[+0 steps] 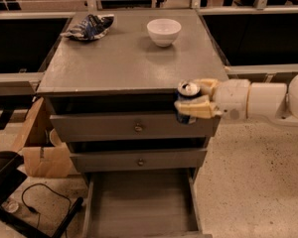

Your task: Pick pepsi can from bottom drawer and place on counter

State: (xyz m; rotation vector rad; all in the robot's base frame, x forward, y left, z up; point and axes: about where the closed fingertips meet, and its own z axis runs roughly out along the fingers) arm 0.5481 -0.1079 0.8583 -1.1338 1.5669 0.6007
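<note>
claw (pixel 190 103) clamped round the pepsi can (pixel 187 102), upright, right at the front edge of the counter (pixel 124 58), bottom drawer (pixel 141 202) hanging open below w/ bowl (pixel 164 31) up top.

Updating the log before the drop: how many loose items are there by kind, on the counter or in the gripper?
Cans: 1, the pepsi can, held in the gripper in front of the counter's front right corner, not yet on it.
Bowls: 1, the white bowl, on the counter.
Chip bags: 1, the chip bag, on the counter.
Total: 3
</note>
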